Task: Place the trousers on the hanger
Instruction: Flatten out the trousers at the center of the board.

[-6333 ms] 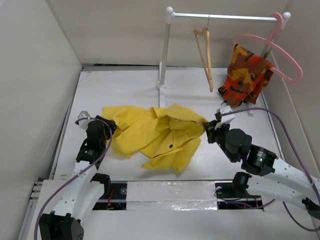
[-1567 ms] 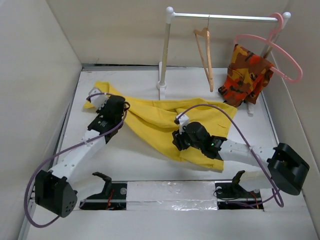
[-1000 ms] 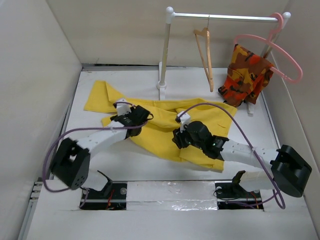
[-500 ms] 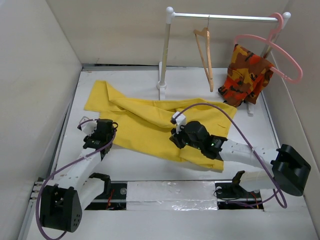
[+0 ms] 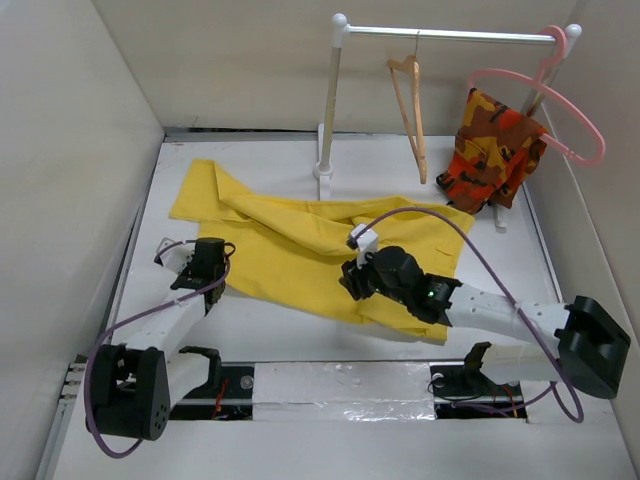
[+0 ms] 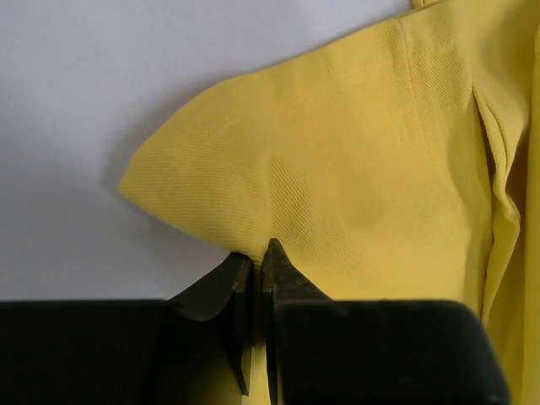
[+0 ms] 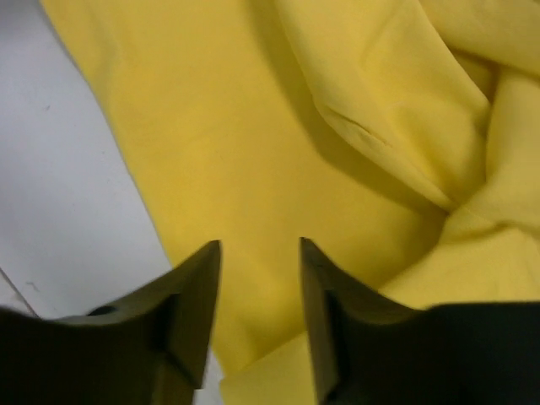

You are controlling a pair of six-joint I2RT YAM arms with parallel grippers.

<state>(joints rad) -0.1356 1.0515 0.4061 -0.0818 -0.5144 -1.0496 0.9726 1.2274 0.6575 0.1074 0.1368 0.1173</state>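
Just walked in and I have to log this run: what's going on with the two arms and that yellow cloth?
Two robot arms are working on the yellow trousers, which lie spread out on the table. The left gripper is shut on a corner of the cloth at its left edge. The right gripper is open over the middle of the trousers. The wooden hanger hangs bare on the rail at the back, so the trousers are not hung yet.
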